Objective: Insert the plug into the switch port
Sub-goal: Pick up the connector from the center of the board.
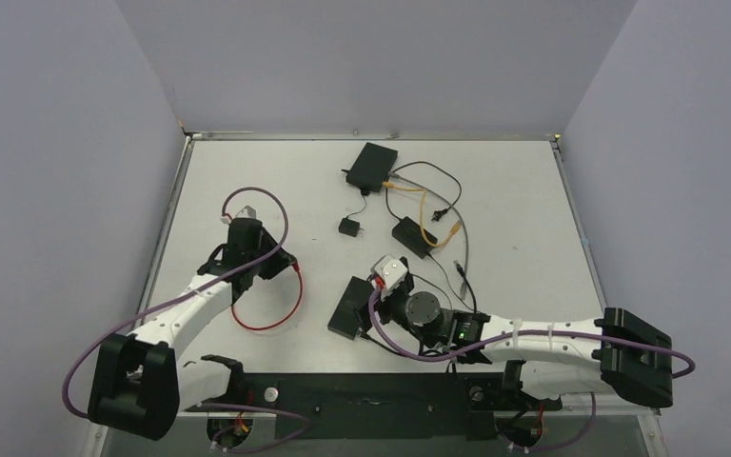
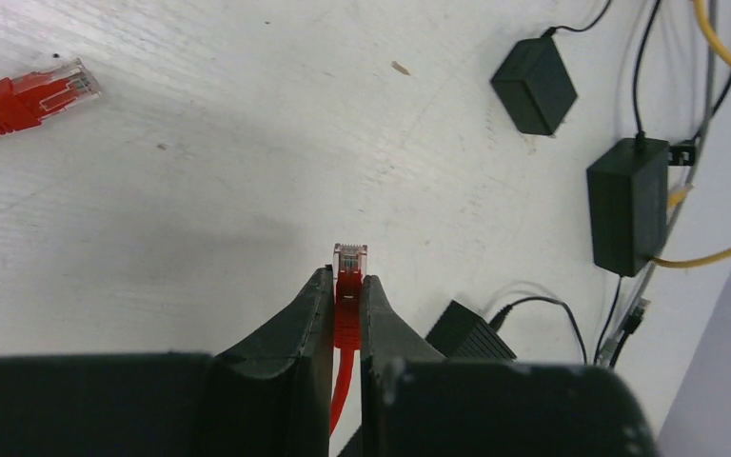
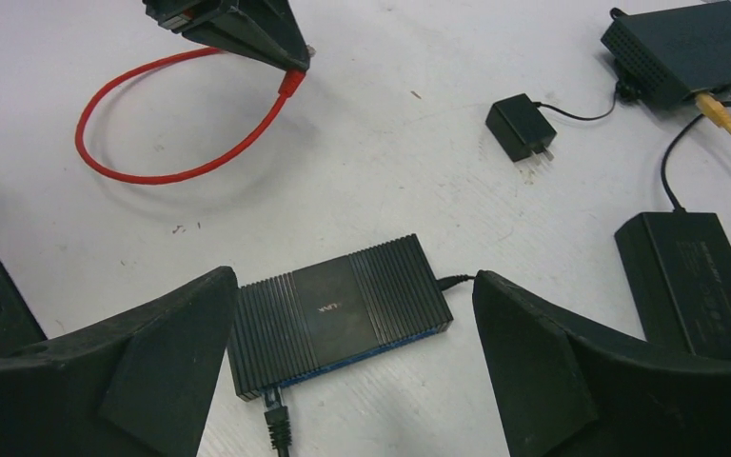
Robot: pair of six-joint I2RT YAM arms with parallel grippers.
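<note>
white counter (image 1: 247, 171) carries everything: left fingers (image 2: 290, 328) clenched on the plug (image 2: 350, 259), its tip poking past them, well apart from the black switch (image 3: 338, 319); right fingers (image 3: 167, 352) spread wide near it.

red patch cable (image 2: 0, 107), clear plug (image 2: 350, 257), matte black switch (image 3: 338, 319) with ribbed stripes, yellow cables (image 3: 717, 107) at 1 o'clock, scuffed white table (image 1: 247, 171)

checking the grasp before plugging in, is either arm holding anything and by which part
The left jaws pinch the red cable just behind its clear plug. The right jaws stand open, holding nothing.
</note>
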